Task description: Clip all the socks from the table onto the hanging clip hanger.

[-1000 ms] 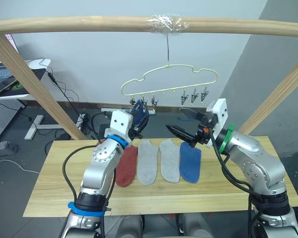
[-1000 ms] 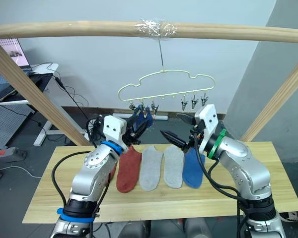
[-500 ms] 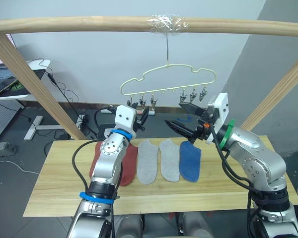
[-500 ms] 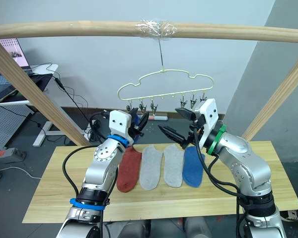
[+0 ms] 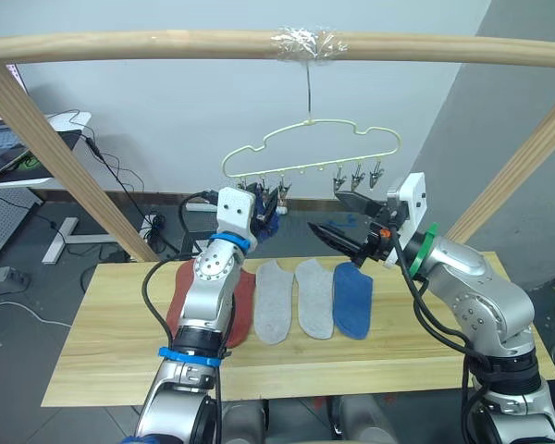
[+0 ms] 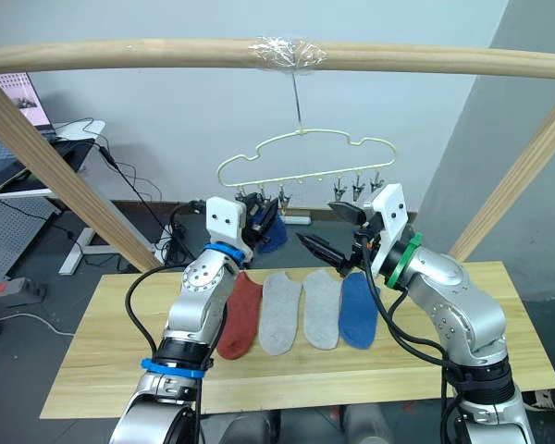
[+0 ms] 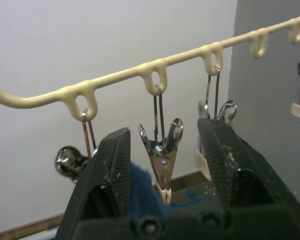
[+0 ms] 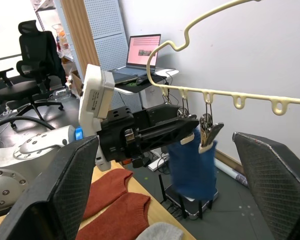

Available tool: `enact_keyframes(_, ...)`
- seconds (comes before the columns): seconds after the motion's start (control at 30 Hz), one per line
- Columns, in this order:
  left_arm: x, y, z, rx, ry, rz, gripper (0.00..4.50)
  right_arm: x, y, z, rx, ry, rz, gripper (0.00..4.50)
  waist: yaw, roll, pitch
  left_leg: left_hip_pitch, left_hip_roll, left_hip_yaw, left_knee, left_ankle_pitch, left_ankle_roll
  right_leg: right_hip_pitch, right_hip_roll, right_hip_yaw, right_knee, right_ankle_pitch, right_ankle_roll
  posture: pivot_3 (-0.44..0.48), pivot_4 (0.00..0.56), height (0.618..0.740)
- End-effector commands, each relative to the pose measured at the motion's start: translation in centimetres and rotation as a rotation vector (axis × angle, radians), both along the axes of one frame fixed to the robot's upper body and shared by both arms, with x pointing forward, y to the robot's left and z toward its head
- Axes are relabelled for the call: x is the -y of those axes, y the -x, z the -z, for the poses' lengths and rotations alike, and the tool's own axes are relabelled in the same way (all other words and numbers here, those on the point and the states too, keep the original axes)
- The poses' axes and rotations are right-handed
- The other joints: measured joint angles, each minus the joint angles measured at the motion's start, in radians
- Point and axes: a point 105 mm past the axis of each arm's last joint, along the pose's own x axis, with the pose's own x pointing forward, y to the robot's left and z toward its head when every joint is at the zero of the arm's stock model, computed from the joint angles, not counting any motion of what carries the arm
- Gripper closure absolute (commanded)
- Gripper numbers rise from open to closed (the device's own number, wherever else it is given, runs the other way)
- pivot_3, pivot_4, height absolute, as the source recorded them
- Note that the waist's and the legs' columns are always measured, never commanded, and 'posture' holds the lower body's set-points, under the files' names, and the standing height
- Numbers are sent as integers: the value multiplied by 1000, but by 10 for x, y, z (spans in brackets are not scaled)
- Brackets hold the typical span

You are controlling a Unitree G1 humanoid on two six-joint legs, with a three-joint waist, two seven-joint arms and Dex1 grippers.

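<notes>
Socks, table and clip hanger, left to right.
Table [image 5: 92, 361]: two rust-red socks [image 5: 242, 310], two grey socks [image 5: 294, 298], one blue sock [image 5: 353, 300], side by side. Left gripper [image 5: 264, 205]: raised at the clip hanger [image 5: 310, 153], fingers apart around a clip [image 7: 161, 152], a second blue sock [image 8: 192, 167] at that clip. Right gripper [image 5: 338, 217]: wide open, empty, beside the hanger.

An office-like lab: laptop [image 8: 142, 50], office chair [image 8: 36, 55], pegboard [image 8: 107, 30].
</notes>
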Motion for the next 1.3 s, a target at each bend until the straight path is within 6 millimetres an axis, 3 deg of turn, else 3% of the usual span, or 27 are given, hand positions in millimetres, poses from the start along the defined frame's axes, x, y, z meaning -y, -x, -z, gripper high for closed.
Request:
enact_keyframes(0.03,3,-2,-15,63,7,-10,2170,0,6,-20,71,-23,-11,0,0,0,0,0,0,0,0,0,0,0,0,0,0,0,0,-113,160,740)
enact_keyframes(0.67,2,-3,-19,89,5,-32,2170,2,6,-16,56,-26,2,0,-2,0,0,0,0,0,0,0,0,0,0,0,0,0,0,-116,163,740)
enact_keyframes(1.0,9,1,-21,116,-25,-4,4362,-1,6,-13,45,-30,-1,0,-2,0,0,0,0,0,0,0,0,0,0,0,0,0,0,-114,165,740)
enact_keyframes(1.1,8,2,-20,114,-29,-3,4489,0,3,12,-15,73,33,0,-1,0,0,0,0,0,0,0,0,0,0,0,0,0,0,-108,165,740)
enact_keyframes(1.2,7,2,-17,90,-32,5,4490,10,-3,64,-142,271,108,0,0,0,0,0,0,0,0,0,0,0,0,0,0,0,0,-102,165,740)
enact_keyframes(1.3,5,2,-12,53,-29,16,4490,21,-14,117,-272,359,190,0,-1,0,0,-1,0,0,0,0,0,0,0,0,0,0,0,-93,161,740)
